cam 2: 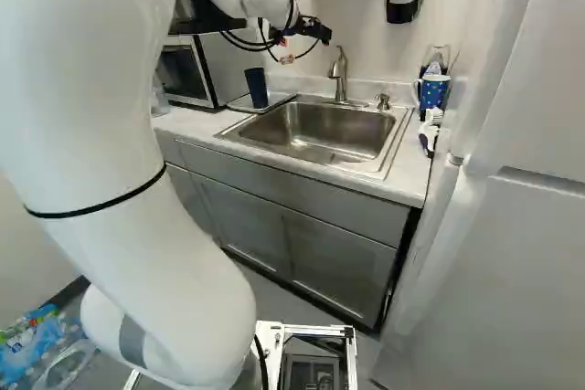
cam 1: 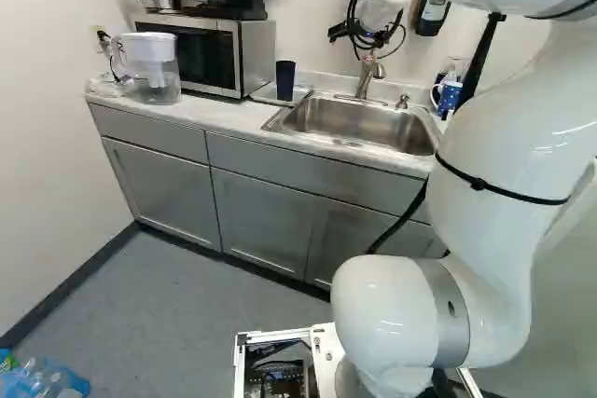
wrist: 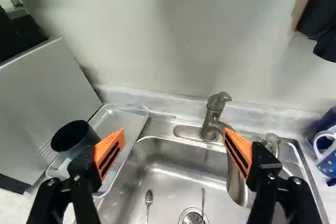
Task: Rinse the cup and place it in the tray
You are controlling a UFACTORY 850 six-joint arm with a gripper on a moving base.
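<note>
Gripper [wrist: 174, 132] wide open over the sink [wrist: 173, 178], and the dark cup [wrist: 74, 138] stands upright in the tray [wrist: 119, 121], microwave [wrist: 44, 98] side, outside the fingers!

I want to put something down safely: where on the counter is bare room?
Bare counter lies before the microwave, between the pitcher and the tray. It is crowded beside the sink, around the spotted mug; the tray holds the dark cup.

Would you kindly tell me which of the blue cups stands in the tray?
The plain dark cup beside the microwave stands in the tray; the spotted blue mug, with a white handle, is across the sink.
</note>
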